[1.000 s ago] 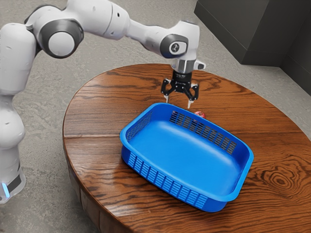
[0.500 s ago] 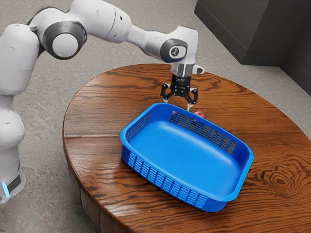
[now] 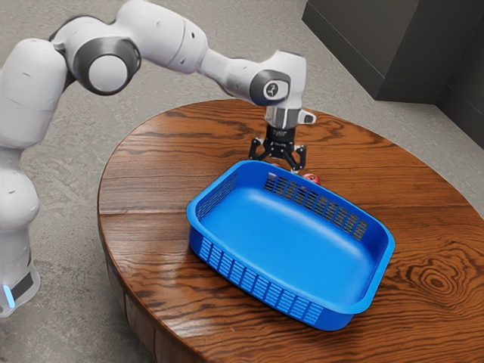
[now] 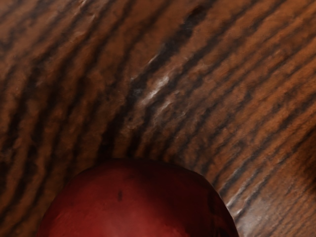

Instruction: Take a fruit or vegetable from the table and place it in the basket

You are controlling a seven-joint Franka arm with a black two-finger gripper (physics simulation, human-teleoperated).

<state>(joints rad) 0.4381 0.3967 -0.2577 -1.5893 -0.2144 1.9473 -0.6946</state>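
Hand hangs spread over red fruit beside the blue basket — the hand's lettering too small to read.

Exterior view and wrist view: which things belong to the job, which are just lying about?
Job:
- black two-finger gripper, open
- smooth red round fruit or vegetable under it
- blue slotted plastic basket, destination

Lying about:
- small red round object beyond the basket's far rim; apparently a second piece, could also qualify

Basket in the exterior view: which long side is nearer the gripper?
The far long side, with a red fruit just behind it; the other faces the camera.
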